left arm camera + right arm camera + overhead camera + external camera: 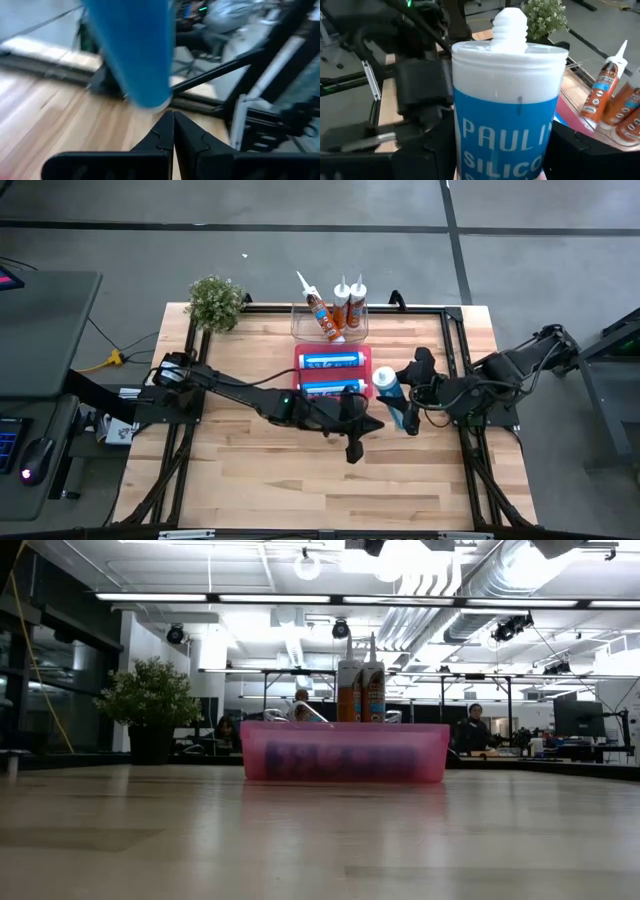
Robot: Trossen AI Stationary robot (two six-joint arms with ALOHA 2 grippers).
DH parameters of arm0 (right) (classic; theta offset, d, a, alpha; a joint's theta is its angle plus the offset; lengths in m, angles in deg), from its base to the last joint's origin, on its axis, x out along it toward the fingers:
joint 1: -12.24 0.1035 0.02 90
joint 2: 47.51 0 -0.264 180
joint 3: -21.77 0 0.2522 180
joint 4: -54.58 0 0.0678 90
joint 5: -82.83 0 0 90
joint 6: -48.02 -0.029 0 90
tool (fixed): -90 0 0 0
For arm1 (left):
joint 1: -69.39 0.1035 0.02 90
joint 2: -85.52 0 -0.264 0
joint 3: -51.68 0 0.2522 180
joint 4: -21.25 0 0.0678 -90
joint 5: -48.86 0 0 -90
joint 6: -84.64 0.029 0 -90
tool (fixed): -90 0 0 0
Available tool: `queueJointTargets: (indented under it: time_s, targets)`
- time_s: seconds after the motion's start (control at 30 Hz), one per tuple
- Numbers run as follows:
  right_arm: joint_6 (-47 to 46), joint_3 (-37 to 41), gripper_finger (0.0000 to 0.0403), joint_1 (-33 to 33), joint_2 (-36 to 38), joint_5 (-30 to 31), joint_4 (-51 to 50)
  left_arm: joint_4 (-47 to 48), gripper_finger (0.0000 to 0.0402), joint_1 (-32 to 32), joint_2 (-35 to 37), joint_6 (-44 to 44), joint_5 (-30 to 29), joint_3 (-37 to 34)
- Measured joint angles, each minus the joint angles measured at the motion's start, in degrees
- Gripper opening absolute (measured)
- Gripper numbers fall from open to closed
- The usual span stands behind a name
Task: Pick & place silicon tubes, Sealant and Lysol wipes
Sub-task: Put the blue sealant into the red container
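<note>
The right gripper (400, 402) is clenched around a blue silicone tube (390, 395) with a white threaded cap, and holds it above the counter (250, 470), at about 3 o'clock from the pink tray (366, 370). In the right wrist view the tube (507, 115) fills the picture, with white letters on its blue label.

The left gripper (353, 442) is at about 6 o'clock from the pink tray, over bare wood. Its two fingers (162, 137) are pressed together with nothing between them, and the blue tube (132, 50) hangs just ahead of them in the left wrist view.

Two more blue tubes (333, 361) lie side by side in the pink tray. At 12 o'clock from this tray is a clear tray (297, 320) with three orange sealant cartridges (340, 305): two stand upright and one leans. In the low view the pink tray (345, 752) is near the middle of the counter, and the cartridges (360, 690) rise behind it.

A small potted plant (215, 302) stands at the far left corner of the counter, at about 10 o'clock from the trays. People sit at desks in the room beyond.
</note>
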Motion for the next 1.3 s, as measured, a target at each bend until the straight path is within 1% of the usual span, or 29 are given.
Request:
queueJointTargets:
  time_s: [0.1, 0.2, 0.33, 0.43, 0.5, 0.6, 0.8, 0.9, 1.07, 1.23, 1.3]
  targets:
    - [0.0, 0.0, 0.0212, 0.5, 1.1, 0.5, -0.2, -3.5, 0.0000, 0.8, 0.0, 3.5, 4.8, 0.0]
    - [0.8, 0.0, 0.0212, 1.0, 2.3, 1.2, 0.4, -5.7, 0.0000, 1.5, 0.0, 4.6, 7.3, 0.0]
    - [1.1, 0.0, 0.0212, 1.7, 3.7, 1.6, 0.7, -6.2, 0.0000, 2.4, 0.0, 4.5, 8.1, 0.0]
    - [2.1, 0.0, 0.0212, 2.3, 4.4, 2.1, 1.0, -7.3, 0.0003, 2.9, 0.0, 5.3, 5.9, 0.0]
    - [2.7, 0.0, 0.0212, 2.5, 4.4, 2.2, 2.1, -9.1, 0.0013, 2.9, 0.0, 6.0, 5.0, 0.0]
    - [4.3, 0.0, 0.0212, 2.6, 4.3, 1.7, 3.5, -12.6, 0.0046, 2.8, 0.0, 6.1, 4.0, 0.0]
    - [6.3, 0.0, 0.0211, 2.6, 4.6, 2.5, 4.1, -15.1, 0.0138, 3.1, -2.2, 5.4, 4.4, 0.0]
    - [6.9, 0.0, 0.0211, 2.5, 4.8, 2.2, 4.7, -17.7, 0.0174, 3.1, -3.1, 5.4, 4.4, 0.0]
    - [7.5, 0.0, 0.0211, 2.5, 4.7, 1.4, 4.8, -20.6, 0.0216, 3.0, -4.3, 4.1, 1.8, 0.0]
    - [6.9, 0.0, 0.0211, 2.5, 4.7, 0.8, 3.7, -21.6, 0.0249, 3.1, -4.9, 3.5, -5.2, 0.0]
    - [5.8, 0.0, 0.0211, 2.7, 4.7, 0.7, 3.2, -21.6, 0.0262, 3.1, -4.9, 2.7, -5.9, 0.0]
